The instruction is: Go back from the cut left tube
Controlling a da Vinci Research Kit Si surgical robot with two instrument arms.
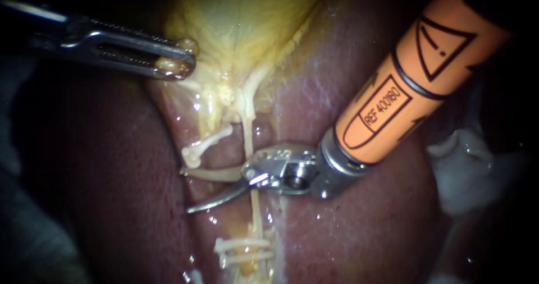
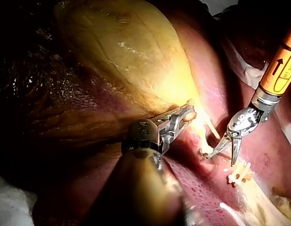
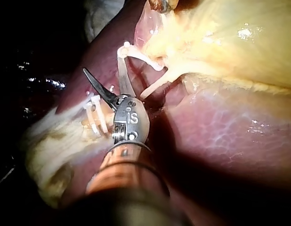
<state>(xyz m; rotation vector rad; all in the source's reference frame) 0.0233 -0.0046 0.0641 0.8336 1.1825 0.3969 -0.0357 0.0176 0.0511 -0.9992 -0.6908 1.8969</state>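
Observation:
My left instrument [image 1: 178, 60] comes in from the upper left, its jaws shut on a fold at the lower edge of the yellow gallbladder [image 1: 241, 20]. The same hold shows in the left wrist view, left instrument [image 2: 184, 114]. My right instrument [image 1: 188, 191], on an orange shaft, has two curved blades standing open just below the cut left tube's stump [image 1: 209, 142], which carries a white clip [image 1: 192, 156]. The right tube [image 1: 247, 132] runs down behind the blades to several white clips [image 1: 242, 249]. The blades also stand open in the right wrist view, right instrument [image 3: 107, 75].
Dark red liver [image 1: 365, 228] lies on both sides of the groove that holds the tubes. White gauze [image 1: 466, 172] sits at the right, beside the orange shaft [image 1: 404, 87].

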